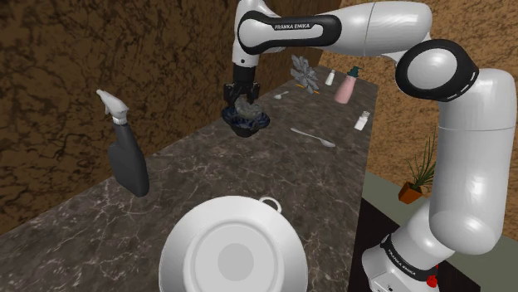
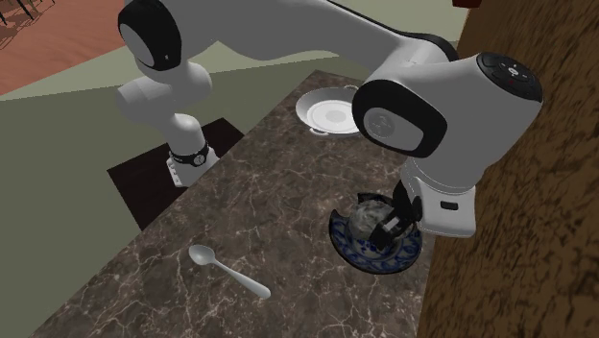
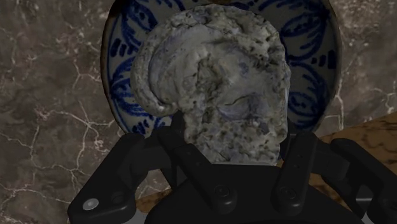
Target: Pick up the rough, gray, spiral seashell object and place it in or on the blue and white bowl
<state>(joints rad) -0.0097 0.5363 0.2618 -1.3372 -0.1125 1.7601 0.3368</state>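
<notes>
A rough grey spiral seashell [image 3: 216,89] sits between my black fingers, which clasp its near end. My gripper [image 3: 242,159] is shut on it. Directly under the shell lies the blue and white bowl [image 3: 127,63], its patterned rim showing around the shell. In the shoulder view the gripper [image 1: 242,104] hangs just above the bowl [image 1: 251,126] at the back of the dark marble counter, with the shell [image 1: 246,109] at its tips. From the second exterior view the shell [image 2: 368,219] is low over the bowl [image 2: 370,253], close to the brown wall.
A dark spray bottle [image 1: 126,153] stands at the shoulder view's left. A large white dish [image 1: 234,253] lies near the front edge. A spoon [image 1: 314,137] lies right of the bowl. A pink bottle [image 1: 345,85] and small shakers [image 1: 363,121] stand farther back.
</notes>
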